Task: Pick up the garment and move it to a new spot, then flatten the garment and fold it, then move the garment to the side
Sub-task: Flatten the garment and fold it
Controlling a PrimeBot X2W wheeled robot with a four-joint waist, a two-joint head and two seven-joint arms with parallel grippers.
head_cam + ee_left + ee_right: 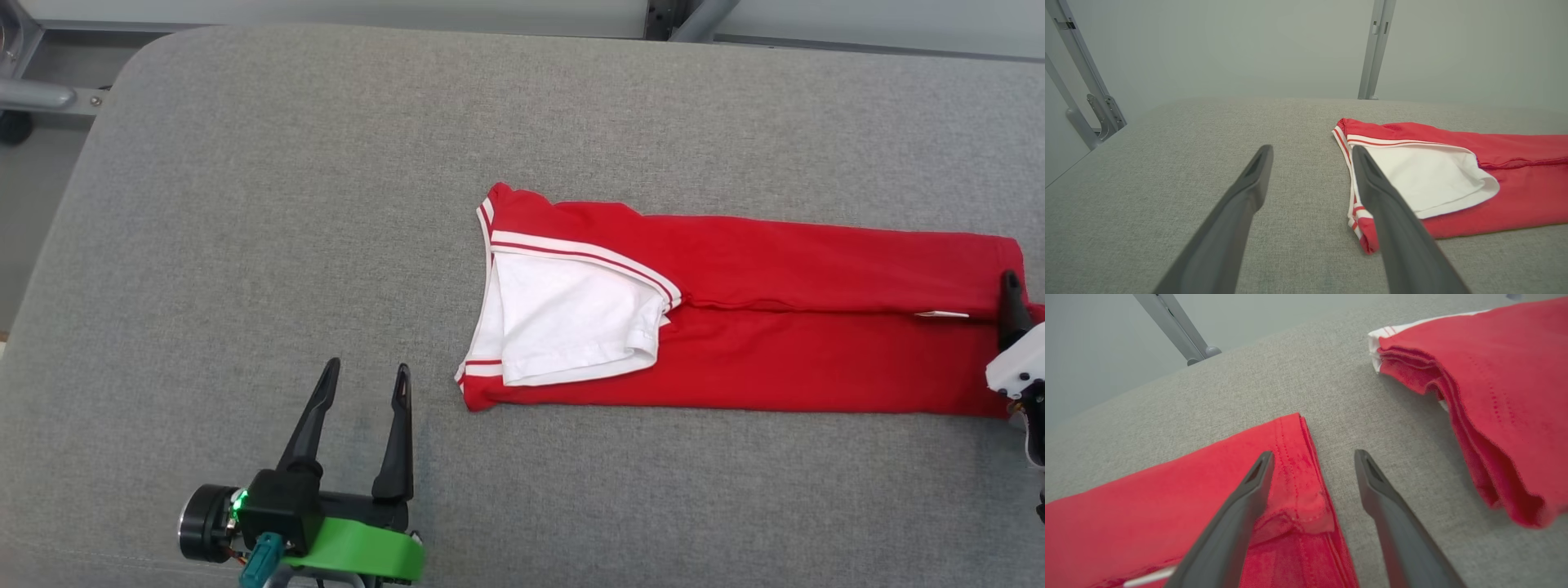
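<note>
A robotics test lab, by the look of it: a grey fabric-covered work table (245, 204), bare metal frame struts (1376, 49) behind it, plain pale wall (1229, 49) beyond

Grey fabric-covered table (245, 204); metal frame post (1375, 49) behind far edge; pale wall (1249, 41).

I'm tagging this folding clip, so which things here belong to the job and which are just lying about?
Job:
red garment, folded into a long strip
left pincer, open, off the cloth
right pincer, open at the strip's end

Lying about:
grey padded table
second folded red cloth, apart from the strip
metal frame posts
</note>
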